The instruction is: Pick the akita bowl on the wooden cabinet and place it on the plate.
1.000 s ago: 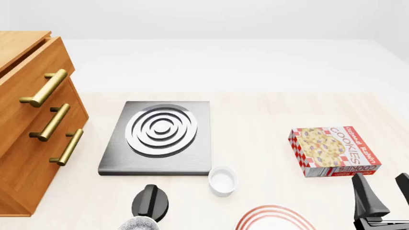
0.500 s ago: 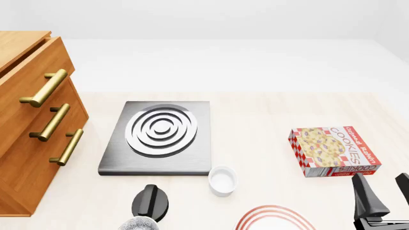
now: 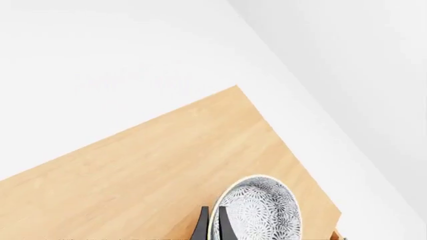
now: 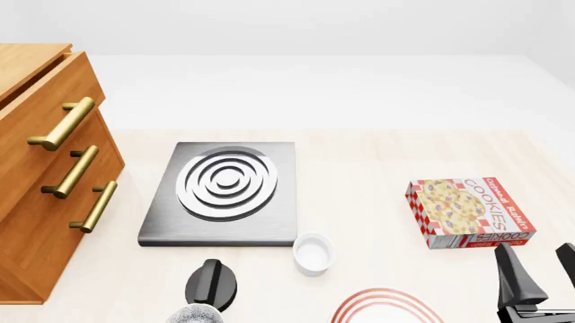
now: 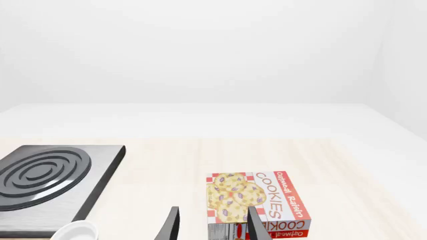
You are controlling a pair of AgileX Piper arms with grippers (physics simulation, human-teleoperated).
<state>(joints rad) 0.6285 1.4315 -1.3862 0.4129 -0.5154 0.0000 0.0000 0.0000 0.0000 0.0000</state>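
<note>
- My left gripper point(image 3: 213, 226): thin dark fingers pinched on the bowl's rim, one inside, one outside.
- Bowl point(image 3: 259, 210): round, deep, glossy, grey-white with fine dark speckling; held above the cabinet point(image 3: 147, 175) top, smooth orange-brown wood.
- Plate point(image 4: 384, 306): flat, white, thin red rings, at the near table edge.
- My right gripper point(image 5: 212, 226): fingers parted, holding nothing, pointing toward the cookie box point(image 5: 257, 202).
</note>
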